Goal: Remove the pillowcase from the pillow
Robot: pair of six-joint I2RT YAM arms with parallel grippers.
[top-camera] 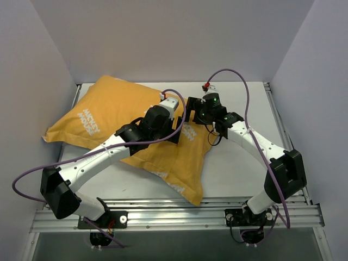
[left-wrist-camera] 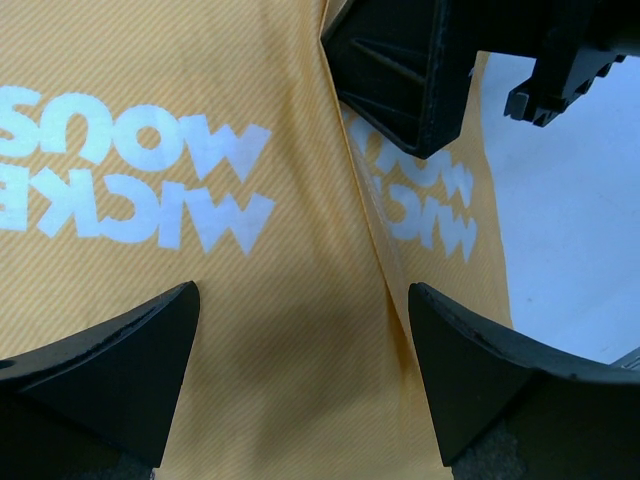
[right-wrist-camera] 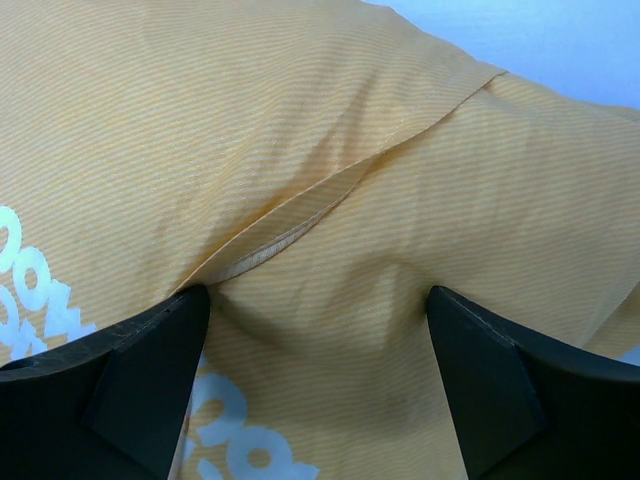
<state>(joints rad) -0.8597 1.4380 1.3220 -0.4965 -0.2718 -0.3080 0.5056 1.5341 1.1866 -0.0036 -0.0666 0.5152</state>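
Observation:
The pillowcase (top-camera: pixel 117 117) lies yellow-orange side up with white "Mickey Mouse" lettering, running diagonally from the back left to the front middle of the table. The pillow is hidden inside it. My left gripper (top-camera: pixel 176 134) is open, its fingers (left-wrist-camera: pixel 130 370) low over the fabric (left-wrist-camera: pixel 250 300) beside a fold line. My right gripper (top-camera: pixel 192 111) is open too, with its fingertips (right-wrist-camera: pixel 190 310) pressed into the cloth just below the case's hemmed flap (right-wrist-camera: pixel 300 215). The right gripper's black body (left-wrist-camera: pixel 400 70) shows in the left wrist view, close ahead.
White walls close in the table (top-camera: pixel 244 163) at the back and on both sides. An aluminium rail (top-camera: pixel 174 212) runs along the front edge by the arm bases. Purple cables (top-camera: pixel 247 92) loop above both arms.

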